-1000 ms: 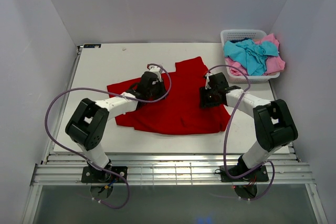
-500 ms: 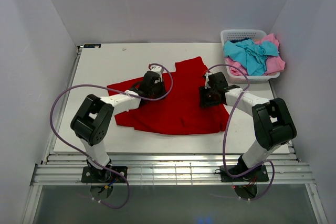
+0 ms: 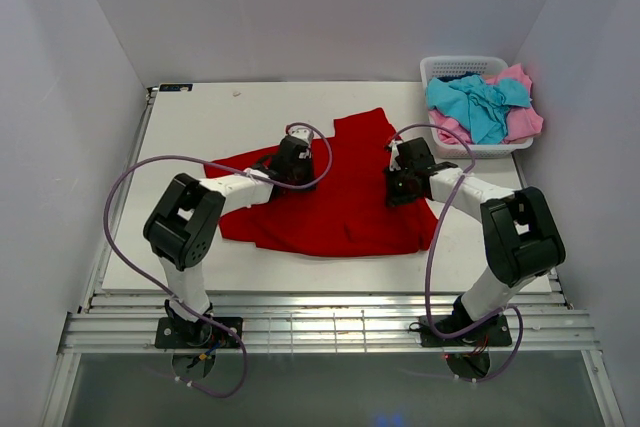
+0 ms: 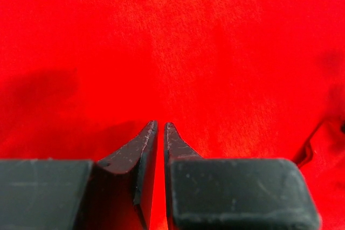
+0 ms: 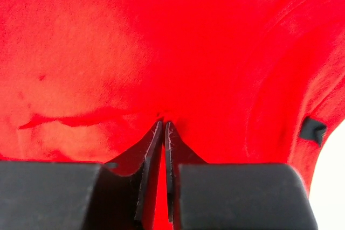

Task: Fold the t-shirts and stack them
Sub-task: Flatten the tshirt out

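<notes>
White walls (image 3: 300,7) close in a white table (image 3: 200,117) — a smooth top, so fabric should slide across it rather than snag. Spread near its middle lies the red t-shirt (image 3: 340,209), rumpled along its left edge. The turquoise t-shirt (image 3: 480,102) and the pink t-shirt (image 3: 528,125) sit heaped in the basket (image 3: 440,67) at the far right corner.

The right gripper (image 5: 163,123) is pressed closed near the shirt's right side, with a small pucker of red cloth nipped at its tips. The left gripper (image 4: 160,125) rests on the shirt's upper left part, its jaws drawn to a sliver (whether any cloth is caught there I cannot tell).

The step looks like taking hold for a fold. To do it well, both pinches should be secure, lift together and level, and carry the edge across without dragging the rest — a lopsided pull would skew the fold.
</notes>
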Available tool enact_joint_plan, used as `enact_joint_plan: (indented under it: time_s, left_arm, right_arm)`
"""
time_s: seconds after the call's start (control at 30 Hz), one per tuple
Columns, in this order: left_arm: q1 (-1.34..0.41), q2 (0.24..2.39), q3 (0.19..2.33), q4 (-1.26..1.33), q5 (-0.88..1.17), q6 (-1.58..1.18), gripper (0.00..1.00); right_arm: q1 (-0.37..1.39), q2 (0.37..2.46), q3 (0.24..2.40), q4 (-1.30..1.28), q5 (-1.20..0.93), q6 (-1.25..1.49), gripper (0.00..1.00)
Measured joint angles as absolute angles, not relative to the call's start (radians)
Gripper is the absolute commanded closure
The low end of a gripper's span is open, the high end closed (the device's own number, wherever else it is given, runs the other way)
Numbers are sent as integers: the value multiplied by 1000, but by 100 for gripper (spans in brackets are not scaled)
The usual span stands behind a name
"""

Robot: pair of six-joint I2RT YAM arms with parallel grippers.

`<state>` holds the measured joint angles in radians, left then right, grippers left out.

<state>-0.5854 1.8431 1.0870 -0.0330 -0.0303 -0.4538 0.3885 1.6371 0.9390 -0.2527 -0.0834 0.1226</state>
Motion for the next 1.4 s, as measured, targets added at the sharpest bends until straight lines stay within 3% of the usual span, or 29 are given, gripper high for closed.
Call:
enact_joint_plan:
  time_s: [0.17,0.5,0.87,1.2,1.27,1.3,1.33,1.4]
  left_arm:
    - [-586,1898,1137,-58,-46,-453,80]
    - [-586,1985,1235,-100,-64,-453,81]
    - [-585,1988,1250,-125,-68,-453,81]
    - [-585,1988,1263,-145,-78,-451,82]
    - [-585,1988,1263,-152,-83,-448,82]
    - [-586,1988,1264,-156,-86,-448,82]
    - [-586,1988,1265,-158,-89,-448,82]
    - [-586,1987,1266,-157,-97,-448,80]
  right_arm:
    - [392,1536,916,-315,-144,124,89]
    - [509,1012,762,-460,-247,210,87]
    - [669,498,520,-708,-268,529,88]
    - [675,414,522,-882,-281,599,87]
    - [675,415,522,-899,-298,595,79]
    - [675,415,522,-908,-307,590,72]
    - [675,416,522,-917,-316,583,56]
    - [675,423,532,-940,-334,561,49]
